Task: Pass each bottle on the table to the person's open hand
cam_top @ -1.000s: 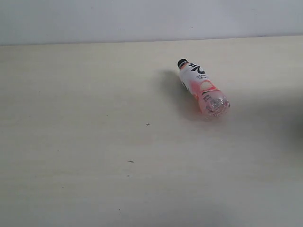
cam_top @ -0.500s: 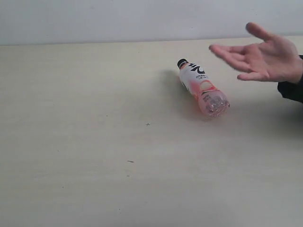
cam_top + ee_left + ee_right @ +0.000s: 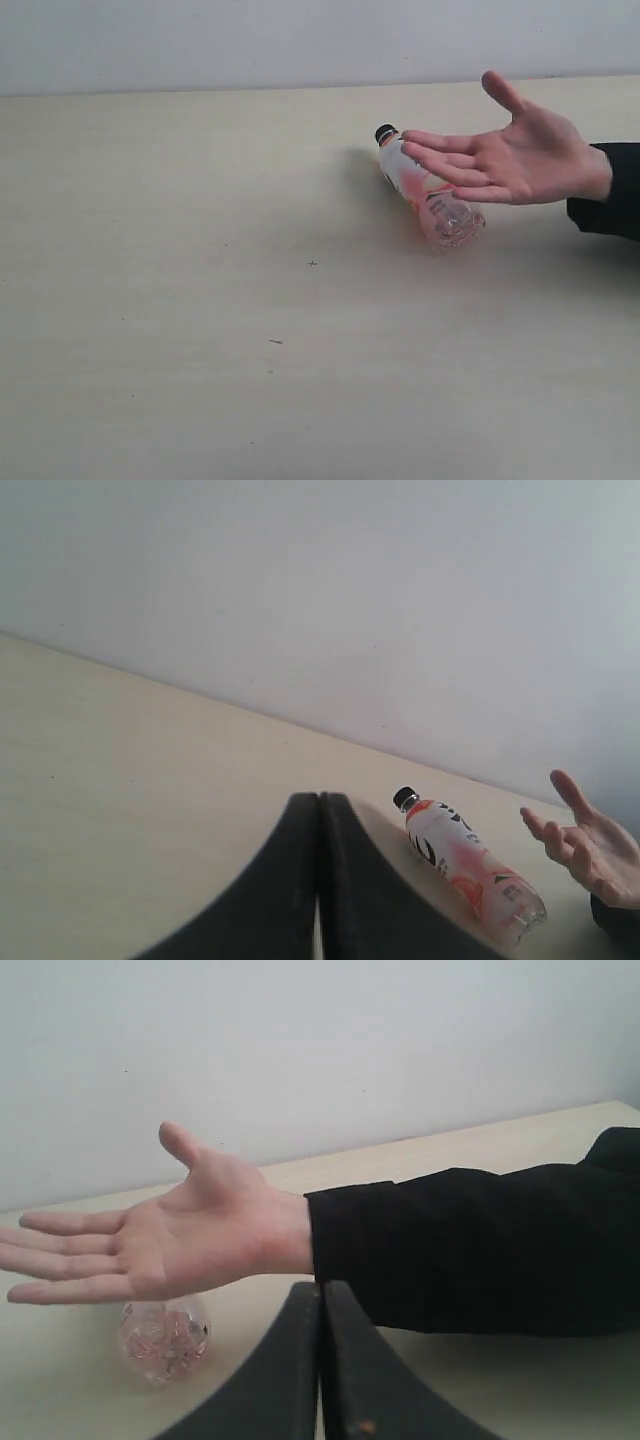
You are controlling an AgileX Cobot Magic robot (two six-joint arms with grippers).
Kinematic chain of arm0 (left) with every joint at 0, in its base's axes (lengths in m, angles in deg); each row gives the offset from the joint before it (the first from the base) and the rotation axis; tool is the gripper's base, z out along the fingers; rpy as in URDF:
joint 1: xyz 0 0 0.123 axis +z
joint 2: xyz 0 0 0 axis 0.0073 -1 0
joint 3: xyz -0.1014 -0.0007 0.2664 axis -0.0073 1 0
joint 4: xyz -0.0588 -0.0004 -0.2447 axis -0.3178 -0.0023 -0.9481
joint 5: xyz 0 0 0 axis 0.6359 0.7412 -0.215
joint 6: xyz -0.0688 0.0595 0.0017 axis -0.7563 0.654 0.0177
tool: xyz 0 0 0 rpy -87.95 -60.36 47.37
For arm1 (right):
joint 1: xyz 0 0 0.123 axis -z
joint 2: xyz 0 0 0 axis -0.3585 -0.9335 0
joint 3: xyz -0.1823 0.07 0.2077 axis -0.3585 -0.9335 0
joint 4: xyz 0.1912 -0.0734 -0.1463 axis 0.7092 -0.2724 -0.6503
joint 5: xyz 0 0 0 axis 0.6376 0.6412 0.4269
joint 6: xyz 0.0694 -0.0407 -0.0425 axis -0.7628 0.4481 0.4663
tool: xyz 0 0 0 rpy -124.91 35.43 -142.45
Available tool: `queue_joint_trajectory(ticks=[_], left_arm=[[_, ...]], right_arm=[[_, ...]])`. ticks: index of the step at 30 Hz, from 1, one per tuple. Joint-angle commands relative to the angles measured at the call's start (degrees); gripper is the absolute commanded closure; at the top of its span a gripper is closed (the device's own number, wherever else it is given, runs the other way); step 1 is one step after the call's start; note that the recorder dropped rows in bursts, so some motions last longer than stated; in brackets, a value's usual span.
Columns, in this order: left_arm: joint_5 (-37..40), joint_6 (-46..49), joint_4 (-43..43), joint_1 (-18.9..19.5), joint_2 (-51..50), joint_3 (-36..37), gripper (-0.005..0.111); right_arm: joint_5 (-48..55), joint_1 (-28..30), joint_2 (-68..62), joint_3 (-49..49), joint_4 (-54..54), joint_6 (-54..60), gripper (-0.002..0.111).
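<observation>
Bottle point(image 3: 447, 212), pink-tinted and black-capped, lies on its side on the desk point(image 3: 200, 300) in the upper right of the exterior view. The person's open hand point(image 3: 520, 160) overlaps it, and no jaws show here. The step looks like the approach: an arm must reach in, spread its jaws and close around the body.

Left wrist view: the left jaws are pressed together and empty, with the bottle point(image 3: 465, 865) well beyond them.

Right wrist view: the right jaws are likewise pressed together, and the bottle point(image 3: 165, 1338) lies ahead, under the hand point(image 3: 170, 1235).
</observation>
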Motion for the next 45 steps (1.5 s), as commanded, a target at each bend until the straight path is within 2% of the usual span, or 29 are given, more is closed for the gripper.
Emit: queue_joint_trajectory(ticks=[1,6,9,15,22,33,41,45], left_arm=[[-0.6,0.4,0.2,0.2,0.4,0.2,0.107],[-0.6,0.5,0.2,0.2,0.4,0.2,0.107],[-0.6,0.5,0.2,0.2,0.4,0.2,0.107],[-0.6,0.5,0.2,0.2,0.4,0.2,0.107],[-0.6,0.5,0.2,0.2,0.4,0.2,0.107],[-0.6,0.5,0.2,0.2,0.4,0.2,0.107],[-0.6,0.5,0.2,0.2,0.4,0.2,0.107],[-0.6,0.5,0.2,0.2,0.4,0.2,0.107]], right_arm=[[-1.5,-0.1,0.3,-0.3,-0.1,-0.1,0.108],[-11.1,-0.1,0.3,-0.3,6.0,-8.8,0.108],[-15.6,-0.1,0.3,-0.3,6.2,-11.1,0.108],[-16.9,-0.1,0.3,-0.3,6.6,-11.1,0.108],[-16.1,-0.1,0.3,-0.3,15.2,-13.6,0.108],[-26.2,-0.1,0.3,-0.3,18.5,-13.6,0.108],[-39.7,-0.1,0.3,0.1,17.1,-13.4,0.108],[-53.3,-0.1,-3.2,5.0,20.4,-7.3,0.108]])
